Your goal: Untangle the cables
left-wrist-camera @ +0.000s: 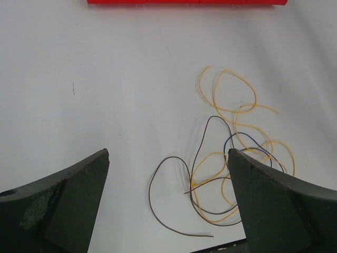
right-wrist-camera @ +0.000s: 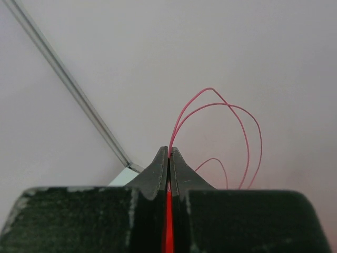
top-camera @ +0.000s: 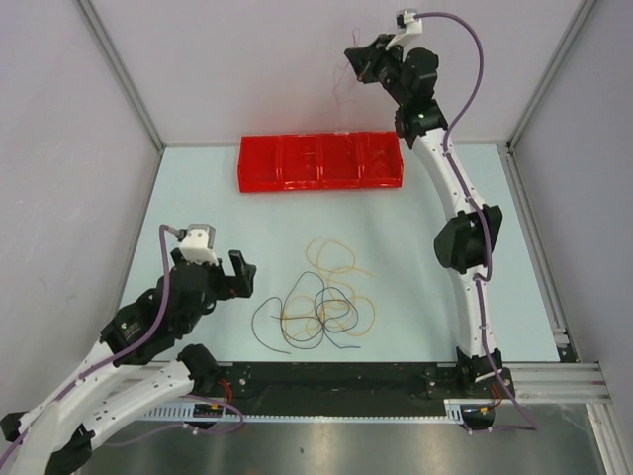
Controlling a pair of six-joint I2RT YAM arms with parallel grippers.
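Observation:
A loose tangle of thin cables [top-camera: 326, 297] lies on the table near the front: yellow and orange loops [left-wrist-camera: 234, 110], a dark grey wire [left-wrist-camera: 150, 195] and a navy one [left-wrist-camera: 231, 138]. My left gripper [top-camera: 237, 275] is open and empty, just left of the tangle and above the table. In the left wrist view the gripper [left-wrist-camera: 168, 155] frames the grey wire's loop. My right gripper [top-camera: 354, 61] is raised high at the back, above the red tray. In the right wrist view the right gripper [right-wrist-camera: 169, 150] is shut on a red wire [right-wrist-camera: 212, 89] that loops out beyond the tips.
A red translucent tray [top-camera: 321, 161] with several compartments stands at the back of the table; its edge shows in the left wrist view [left-wrist-camera: 184, 2]. Grey walls enclose the back and both sides. A dark rail [top-camera: 336, 376] runs along the front edge.

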